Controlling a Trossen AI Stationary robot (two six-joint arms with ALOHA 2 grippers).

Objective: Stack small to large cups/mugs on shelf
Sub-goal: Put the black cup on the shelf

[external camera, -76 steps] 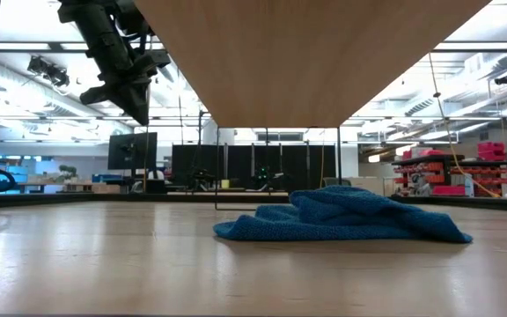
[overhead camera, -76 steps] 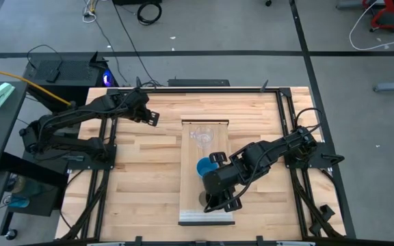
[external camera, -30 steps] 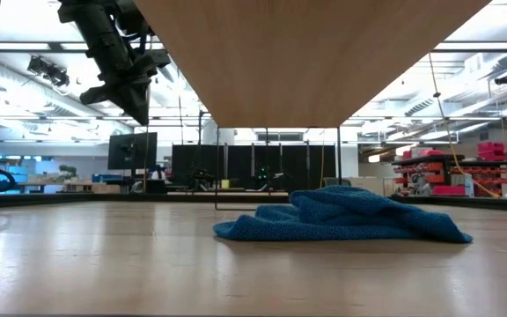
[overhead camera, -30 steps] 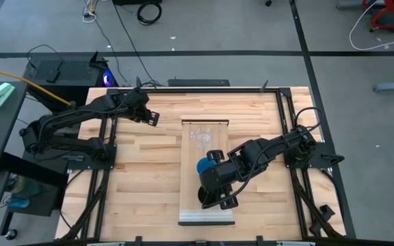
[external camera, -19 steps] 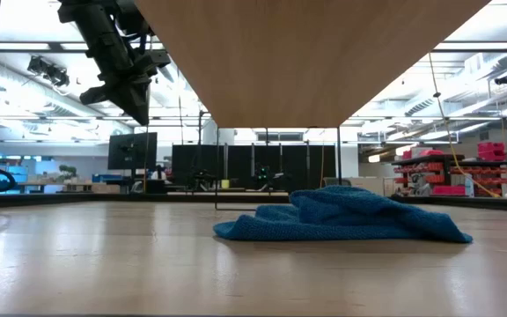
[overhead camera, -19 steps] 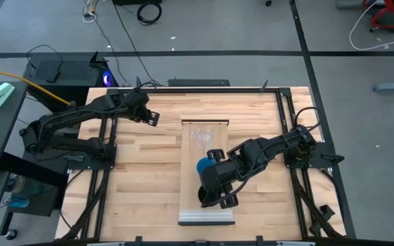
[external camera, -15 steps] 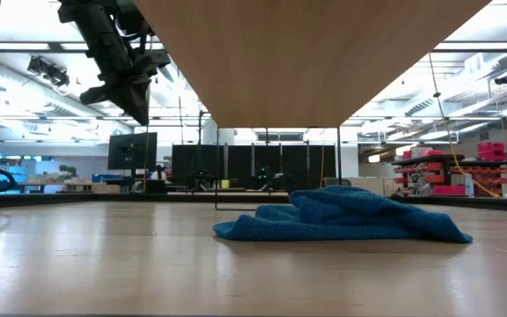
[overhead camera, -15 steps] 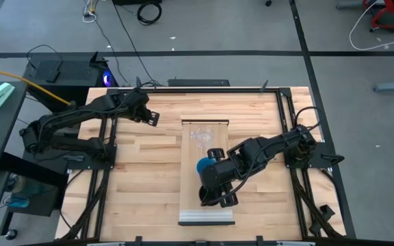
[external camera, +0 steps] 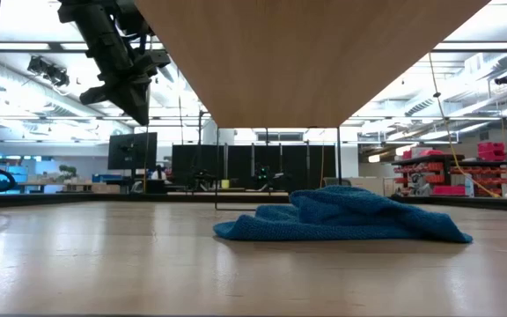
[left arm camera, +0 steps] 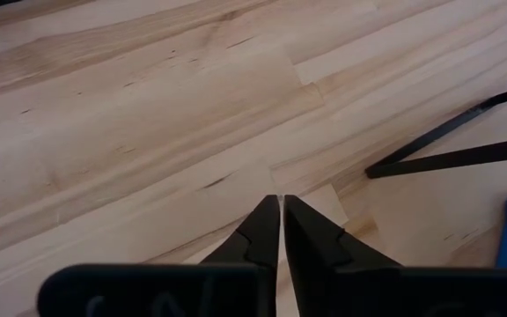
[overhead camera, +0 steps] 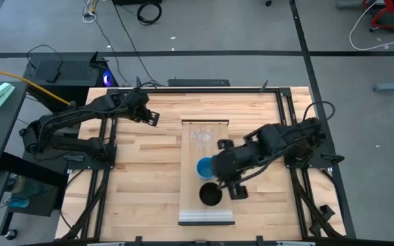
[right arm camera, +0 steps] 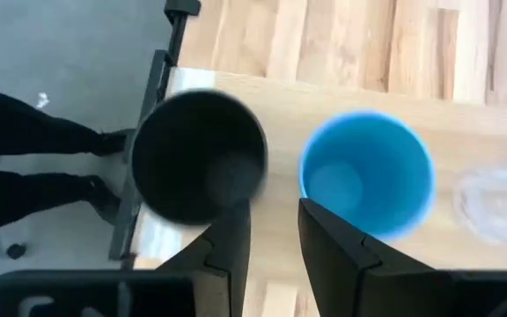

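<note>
Three cups stand in a row on the raised shelf [overhead camera: 190,205]. The clear cup [overhead camera: 202,137] is farthest, the blue cup [overhead camera: 205,167] is in the middle, and the black cup [overhead camera: 211,195] is nearest; all stand upright on their bases, mouths up. My right gripper [overhead camera: 235,190] hovers open just right of the black cup [right arm camera: 199,167] and above it, touching nothing. The right wrist view also shows the blue cup [right arm camera: 368,172] and the clear cup [right arm camera: 495,198]. My left gripper [overhead camera: 152,117] waits shut above the table's far left part.
The shelf stands on thin black legs [left arm camera: 447,150] above the butcher-block table [overhead camera: 142,178]; its underside [external camera: 315,62] fills the top of the low view. A crumpled blue cloth [external camera: 350,224] lies on the table beneath it. A pale metal strip [overhead camera: 206,220] ends the shelf's near side.
My right gripper has risen off the black cup. The black cup, covered by the gripper before, now shows whole and stays upright on the shelf.
</note>
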